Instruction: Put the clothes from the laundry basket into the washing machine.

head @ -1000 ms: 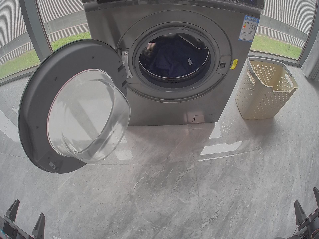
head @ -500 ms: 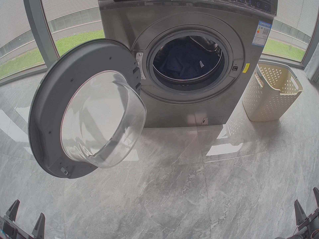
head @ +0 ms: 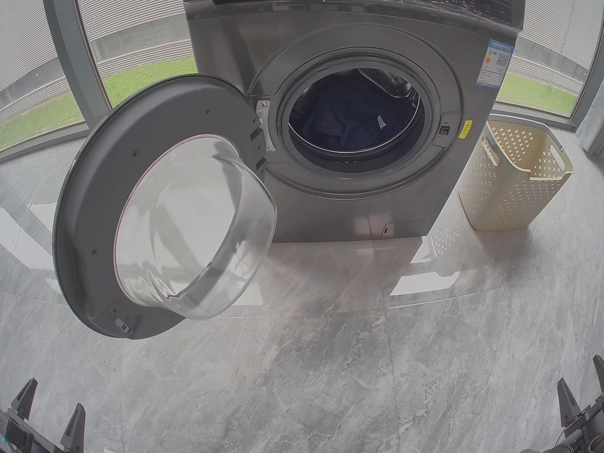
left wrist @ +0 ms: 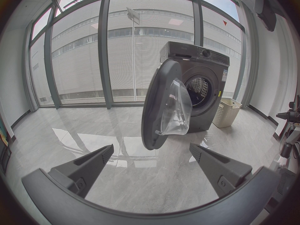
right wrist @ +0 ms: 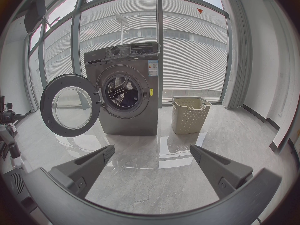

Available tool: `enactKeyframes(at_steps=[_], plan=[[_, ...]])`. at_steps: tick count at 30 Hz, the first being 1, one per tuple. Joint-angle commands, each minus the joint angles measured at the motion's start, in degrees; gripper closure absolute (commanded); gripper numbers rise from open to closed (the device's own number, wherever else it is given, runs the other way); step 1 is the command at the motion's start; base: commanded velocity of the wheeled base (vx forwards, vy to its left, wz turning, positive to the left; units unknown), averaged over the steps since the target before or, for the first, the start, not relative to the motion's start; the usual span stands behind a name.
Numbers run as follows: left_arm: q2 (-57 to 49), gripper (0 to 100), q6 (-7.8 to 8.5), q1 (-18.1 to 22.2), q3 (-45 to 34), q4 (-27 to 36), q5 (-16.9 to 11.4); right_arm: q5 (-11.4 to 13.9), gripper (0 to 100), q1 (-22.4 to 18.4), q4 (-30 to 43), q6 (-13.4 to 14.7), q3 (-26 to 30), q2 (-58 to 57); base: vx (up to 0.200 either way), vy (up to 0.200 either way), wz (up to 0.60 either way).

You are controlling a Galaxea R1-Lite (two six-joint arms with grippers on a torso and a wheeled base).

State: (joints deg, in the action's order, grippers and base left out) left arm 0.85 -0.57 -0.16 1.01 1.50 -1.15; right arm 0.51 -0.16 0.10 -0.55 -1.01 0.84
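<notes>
Both jaws gape, well apart from clothes [head: 345,116] in washing machine [head: 352,212].

Grey marble floor [head: 352,360], tall windows [head: 132,26]

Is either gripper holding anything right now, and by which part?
Nothing is held. The left gripper and the right gripper are both open and empty, away from the washing machine.

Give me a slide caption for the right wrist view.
Open washing machine with dark clothes inside, cream laundry basket beside it, right gripper open.
</notes>
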Motion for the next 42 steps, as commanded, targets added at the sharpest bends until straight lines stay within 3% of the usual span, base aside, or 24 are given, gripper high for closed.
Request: enactKeyframes(at_steps=[1, 20, 25, 36, 38, 42], plan=[[-0.59, 0, 0.05, -0.02, -0.4, -0.01, 0.0, 0.02, 0, -0.02, -0.01, -0.07, 0.92, -0.49, 0.0, 0.0, 0.0], [-0.59, 0, 0.4, -0.02, -0.4, -0.01, -0.08, 0.1, 0, 0.07, -0.01, -0.07, 0.84, -0.58, 0.0, 0.0, 0.0], [-0.68, 0, 1.01, 0.16, -0.57, -0.18, -0.17, 0.1, 0, 0.07, -0.01, -0.07, 0.84, -0.58, 0.0, 0.2, 0.0], [-0.77, 0, 1.45, 0.25, -0.84, -1.06, -0.08, 0.1, 0, 0.07, -0.01, -0.07, 0.84, -0.58, 0.0, 0.0, 0.0], [0.47, 0, 1.1, 0.77, 3.29, -3.96, -0.26, 0.1, 0, 0.07, -0.01, -0.15, 0.92, -0.58, 0.0, 0.0, 0.0], [8.9, 0, 1.63, 0.25, 13.75, -3.35, -1.23, 0.1, 0, -0.02, -0.01, -0.15, 0.92, -0.58, 0.0, 0.0, 0.0]])
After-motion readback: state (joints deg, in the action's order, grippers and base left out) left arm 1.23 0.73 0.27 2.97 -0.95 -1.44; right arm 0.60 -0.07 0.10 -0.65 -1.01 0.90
